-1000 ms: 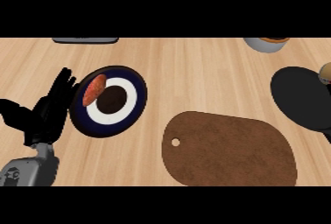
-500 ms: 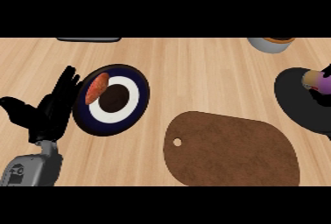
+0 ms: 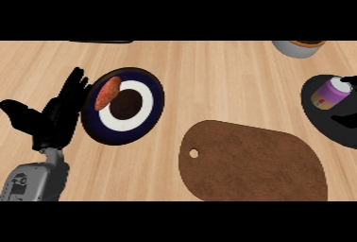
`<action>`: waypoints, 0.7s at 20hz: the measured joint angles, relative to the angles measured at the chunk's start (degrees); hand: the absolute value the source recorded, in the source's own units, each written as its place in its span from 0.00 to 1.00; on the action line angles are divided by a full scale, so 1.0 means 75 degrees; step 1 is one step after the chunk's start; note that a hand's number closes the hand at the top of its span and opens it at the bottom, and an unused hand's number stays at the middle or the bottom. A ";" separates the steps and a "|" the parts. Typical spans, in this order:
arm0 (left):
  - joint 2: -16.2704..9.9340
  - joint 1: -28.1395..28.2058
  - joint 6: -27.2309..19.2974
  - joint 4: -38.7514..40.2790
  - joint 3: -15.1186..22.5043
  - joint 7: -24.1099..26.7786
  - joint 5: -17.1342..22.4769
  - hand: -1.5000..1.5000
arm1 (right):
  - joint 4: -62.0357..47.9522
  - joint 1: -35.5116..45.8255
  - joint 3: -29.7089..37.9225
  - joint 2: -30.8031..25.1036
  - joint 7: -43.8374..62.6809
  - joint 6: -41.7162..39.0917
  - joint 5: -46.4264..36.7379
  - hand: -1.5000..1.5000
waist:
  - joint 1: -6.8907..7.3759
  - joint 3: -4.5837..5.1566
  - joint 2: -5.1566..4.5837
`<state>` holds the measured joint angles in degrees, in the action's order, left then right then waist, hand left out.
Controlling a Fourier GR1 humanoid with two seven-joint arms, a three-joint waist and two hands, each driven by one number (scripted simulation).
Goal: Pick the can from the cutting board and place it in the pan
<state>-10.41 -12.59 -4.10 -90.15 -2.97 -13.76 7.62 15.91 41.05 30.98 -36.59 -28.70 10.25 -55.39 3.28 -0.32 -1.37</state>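
Can (image 3: 330, 92) sits tilted in the pan (image 3: 317, 117) at far right, off the cutting board (image 3: 258, 163), your right hand (image 3: 346, 120) just beside it, fingers unreadable; left hand (image 3: 52, 116) rests open.

No text, brand or number can be read anywhere; the can (image 3: 330, 93) carries a label patch, but nothing on it is legible.

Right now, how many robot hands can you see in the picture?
1 for certain: the left hand, open with fingers up, at the left edge beside the plate. A dark shape over the pan beside the can may be the right hand, mostly hidden.
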 measured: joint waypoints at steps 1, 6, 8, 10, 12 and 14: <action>-0.0025 -0.0013 0.0014 0.0002 -0.0043 -0.0025 0.0030 0.50 | -0.0129 0.0020 0.0048 -0.0038 -0.0108 -0.0066 0.0052 0.00 | -0.0010 -0.0001 0.0003; 0.0015 0.0077 -0.0013 -0.0008 -0.0003 0.0030 -0.0047 0.50 | -0.0429 0.0076 0.0650 -0.0217 -0.0914 -0.0407 0.0717 0.00 | -0.0061 -0.0008 0.0014; 0.0012 0.0091 -0.0038 -0.0086 -0.0025 -0.0054 -0.0027 0.50 | -0.0513 0.0081 0.1001 -0.0384 -0.1229 -0.0738 0.1106 0.00 | -0.0094 -0.0009 0.0030; -0.0006 0.0137 -0.0054 -0.0156 -0.0049 -0.0096 -0.0025 0.50 | -0.0633 0.0067 0.1376 -0.0643 -0.1429 -0.1225 0.1514 0.00 | -0.0132 -0.0010 0.0044; -0.0029 0.0112 -0.0043 -0.0115 -0.0079 -0.0039 -0.0037 0.50 | -0.0779 0.0046 0.1721 -0.0899 -0.1560 -0.1767 0.1889 0.00 | -0.0169 -0.0010 0.0040; -0.0031 0.0121 -0.0069 -0.0151 -0.0083 -0.0111 -0.0043 0.50 | -0.0940 -0.0116 0.2049 -0.1205 -0.1683 -0.2355 0.2240 0.00 | -0.0213 -0.0010 0.0050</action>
<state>-10.65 -11.68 -4.61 -91.28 -3.59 -14.59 7.30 8.86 40.18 46.35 -45.62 -41.32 -7.41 -38.59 1.68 -0.39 -1.00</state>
